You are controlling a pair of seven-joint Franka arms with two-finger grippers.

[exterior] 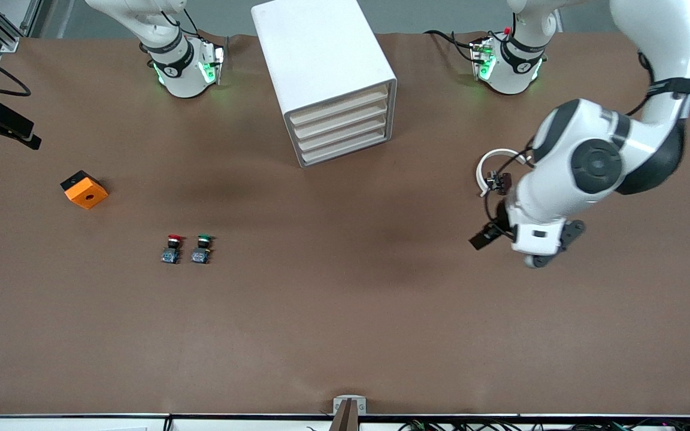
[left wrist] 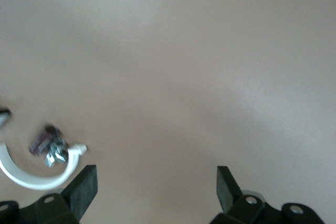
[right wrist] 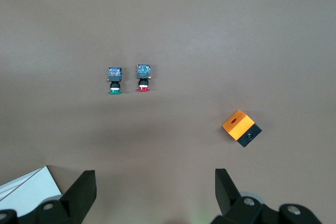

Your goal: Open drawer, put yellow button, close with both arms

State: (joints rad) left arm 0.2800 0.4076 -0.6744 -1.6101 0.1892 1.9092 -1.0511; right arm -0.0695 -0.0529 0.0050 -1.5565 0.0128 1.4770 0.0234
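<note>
The white cabinet [exterior: 321,54] stands between the two arm bases. Its top drawer [exterior: 340,104] is shut, flush with the three below it. The yellow button is not in view in any frame. My left gripper [exterior: 486,234] hangs over bare table toward the left arm's end, nearer the front camera than the cabinet. In the left wrist view it [left wrist: 156,174] is open and empty. My right gripper is at the left edge of the front view. In the right wrist view it [right wrist: 155,178] is open and empty, high over the table, with a corner of the cabinet [right wrist: 26,184] showing.
A red-capped button [exterior: 171,248] and a green-capped button [exterior: 202,248] lie side by side toward the right arm's end; both also show in the right wrist view, red [right wrist: 143,77] and green [right wrist: 114,80]. An orange block [exterior: 84,189] [right wrist: 241,128] lies beside them. A white curved piece lies on the table by the left wrist.
</note>
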